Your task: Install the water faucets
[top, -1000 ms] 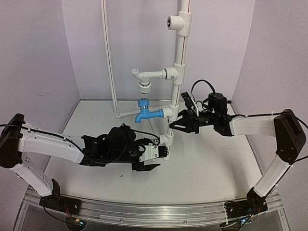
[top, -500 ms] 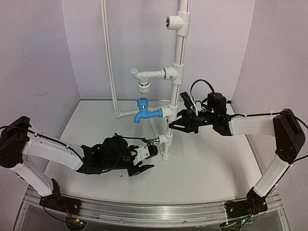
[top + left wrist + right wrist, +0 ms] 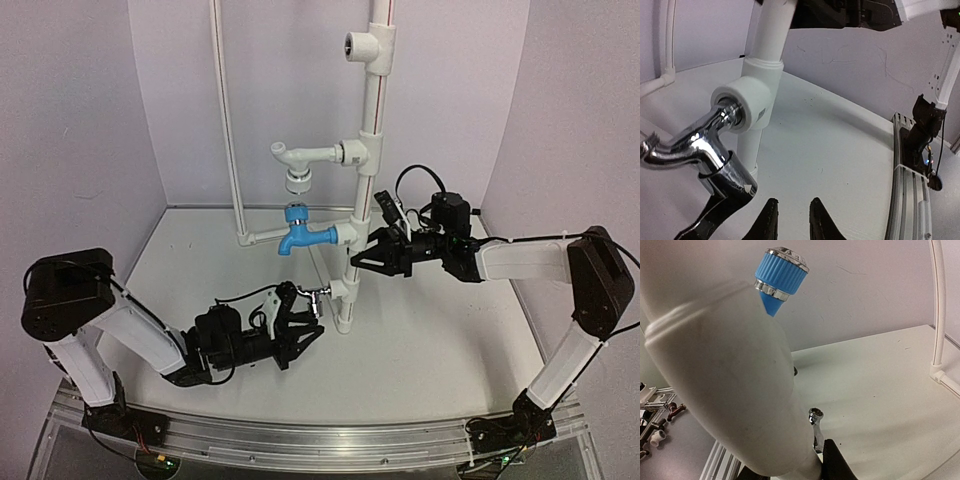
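The silver water faucet (image 3: pixel 318 293) sticks out of the lowest white tee socket (image 3: pixel 345 291) on the upright white pipe (image 3: pixel 372 100). In the left wrist view the water faucet (image 3: pixel 692 146) sits with its threaded end in that socket (image 3: pixel 742 106). My left gripper (image 3: pixel 298 318) is open and empty, just near-left of the faucet and apart from it; its fingertips (image 3: pixel 771 216) show at the bottom of the left wrist view. My right gripper (image 3: pixel 362 257) is shut on the pipe (image 3: pixel 725 390) above the socket. The faucet (image 3: pixel 816 426) also shows in the right wrist view.
A blue plastic tap (image 3: pixel 300 232) and a white tap fitting (image 3: pixel 300 165) stick out left from the pipe higher up. An open tee (image 3: pixel 357 43) is near the top. A thin white pipe (image 3: pixel 228 120) stands at the back left. A metal rail (image 3: pixel 300 447) runs along the near edge.
My left gripper has let go of the faucet and is still close beside it. The faucet stays in the socket. The right arm has not moved.
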You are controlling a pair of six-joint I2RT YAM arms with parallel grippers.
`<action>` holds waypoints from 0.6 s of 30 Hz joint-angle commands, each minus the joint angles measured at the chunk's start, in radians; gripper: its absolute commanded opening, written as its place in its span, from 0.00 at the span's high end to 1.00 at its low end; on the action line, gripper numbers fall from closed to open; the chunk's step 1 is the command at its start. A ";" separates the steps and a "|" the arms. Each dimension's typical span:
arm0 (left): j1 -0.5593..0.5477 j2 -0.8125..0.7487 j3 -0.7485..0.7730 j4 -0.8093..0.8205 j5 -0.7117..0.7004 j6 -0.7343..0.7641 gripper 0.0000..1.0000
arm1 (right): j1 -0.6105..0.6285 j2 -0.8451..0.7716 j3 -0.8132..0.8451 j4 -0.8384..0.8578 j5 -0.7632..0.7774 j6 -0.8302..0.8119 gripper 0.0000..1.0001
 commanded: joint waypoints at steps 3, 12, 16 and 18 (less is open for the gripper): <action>0.001 0.160 0.015 0.373 -0.025 -0.233 0.87 | -0.001 -0.019 0.036 -0.055 -0.018 0.206 1.00; -0.009 0.187 0.076 0.375 0.062 -0.263 1.00 | -0.002 -0.016 0.030 -0.056 -0.018 0.201 1.00; -0.009 0.170 0.074 0.375 0.080 -0.285 1.00 | -0.001 -0.012 0.032 -0.055 -0.018 0.203 1.00; -0.008 0.169 0.078 0.375 0.069 -0.294 1.00 | -0.001 -0.013 0.032 -0.055 -0.018 0.203 1.00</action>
